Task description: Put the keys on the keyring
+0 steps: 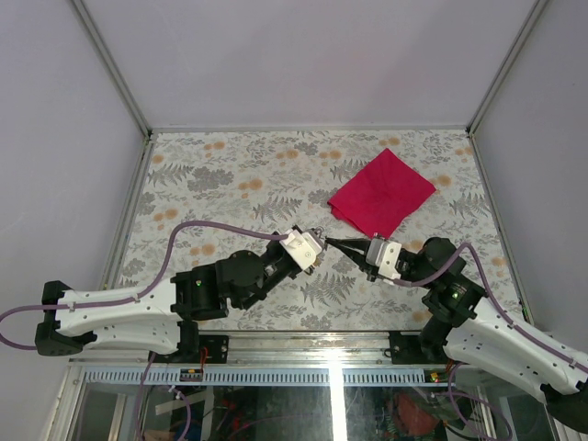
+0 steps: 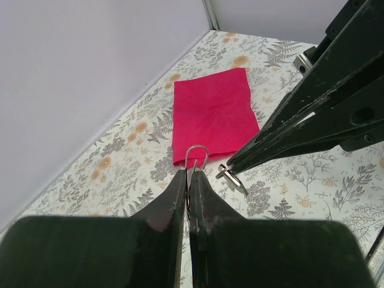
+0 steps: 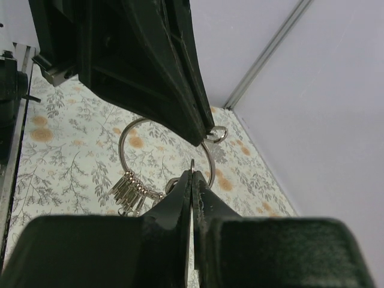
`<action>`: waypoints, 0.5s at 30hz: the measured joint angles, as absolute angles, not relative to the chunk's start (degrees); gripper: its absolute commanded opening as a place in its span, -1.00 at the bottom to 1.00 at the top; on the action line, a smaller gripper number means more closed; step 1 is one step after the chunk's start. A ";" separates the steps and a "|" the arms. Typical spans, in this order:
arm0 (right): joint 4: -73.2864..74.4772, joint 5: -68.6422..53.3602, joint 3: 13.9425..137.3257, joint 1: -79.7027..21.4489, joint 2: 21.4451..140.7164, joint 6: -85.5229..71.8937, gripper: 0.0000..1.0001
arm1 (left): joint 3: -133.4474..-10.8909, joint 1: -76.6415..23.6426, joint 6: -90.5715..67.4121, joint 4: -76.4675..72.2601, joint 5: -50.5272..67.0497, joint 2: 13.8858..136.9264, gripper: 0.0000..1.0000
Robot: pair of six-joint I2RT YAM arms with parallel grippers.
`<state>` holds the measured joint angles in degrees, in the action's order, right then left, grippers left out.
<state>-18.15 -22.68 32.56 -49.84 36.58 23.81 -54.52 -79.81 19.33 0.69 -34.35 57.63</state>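
Note:
My two grippers meet tip to tip above the middle of the table. My left gripper [image 1: 317,242] [image 2: 188,174] is shut on the keyring [image 2: 197,146], whose silver wire pokes out past its fingertips. In the right wrist view the keyring [image 3: 120,147] is a wide round loop, and a bunch of several small silver keys [image 3: 129,191] hangs on it at the lower left. My right gripper [image 1: 331,243] [image 3: 192,174] is shut on one thin key [image 3: 192,162]. This key [image 2: 237,182] hangs at the right gripper's tip, just right of the keyring.
A red cloth [image 1: 381,193] [image 2: 210,111] lies flat on the floral table cover [image 1: 230,175] behind the grippers, to the right. Pale walls with metal corner posts enclose the table on three sides.

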 measured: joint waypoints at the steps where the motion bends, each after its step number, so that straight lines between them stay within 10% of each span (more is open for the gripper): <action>1: -18.52 -22.90 32.62 -49.84 36.56 23.83 -1.00 | -54.52 -79.81 19.27 0.67 -34.37 57.63 -1.00; 15: -22.15 -23.24 32.93 -49.84 36.10 23.53 -1.00 | -55.37 -79.81 18.65 0.64 -34.89 58.94 -1.00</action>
<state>-22.15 -23.24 32.93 -49.84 36.10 23.53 -55.37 -79.81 18.65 0.64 -34.89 58.94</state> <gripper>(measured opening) 0.008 0.032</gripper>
